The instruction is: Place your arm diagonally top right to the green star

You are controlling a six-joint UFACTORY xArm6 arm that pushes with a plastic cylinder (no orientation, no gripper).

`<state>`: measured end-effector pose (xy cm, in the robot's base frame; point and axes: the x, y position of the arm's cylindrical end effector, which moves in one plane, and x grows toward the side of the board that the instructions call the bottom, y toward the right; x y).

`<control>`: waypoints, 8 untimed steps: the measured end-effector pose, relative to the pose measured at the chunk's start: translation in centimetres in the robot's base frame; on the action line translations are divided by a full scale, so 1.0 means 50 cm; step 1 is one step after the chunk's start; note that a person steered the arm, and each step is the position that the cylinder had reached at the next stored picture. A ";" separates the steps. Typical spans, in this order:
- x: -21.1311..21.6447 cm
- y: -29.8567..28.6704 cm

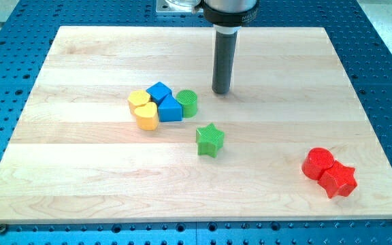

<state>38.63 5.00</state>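
Observation:
The green star (210, 139) lies near the middle of the wooden board (80, 170). My tip (222, 92) is the lower end of a dark rod coming down from the view's top. It stands above and slightly right of the star, about a block's width away from it. The tip is just right of a green round block (187, 103) and touches no block.
Left of the green round block sits a tight cluster: two blue blocks (159, 92) (170, 109) and a yellow hexagon and a yellow heart. A red round block (317, 163) and a red star (338, 180) sit together at the view's bottom right.

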 end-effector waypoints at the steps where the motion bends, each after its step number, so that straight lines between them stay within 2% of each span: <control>1: 0.010 -0.028; 2: 0.010 -0.050; 3: 0.010 0.031; 4: 0.010 0.052; 8: 0.023 0.064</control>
<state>39.77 8.22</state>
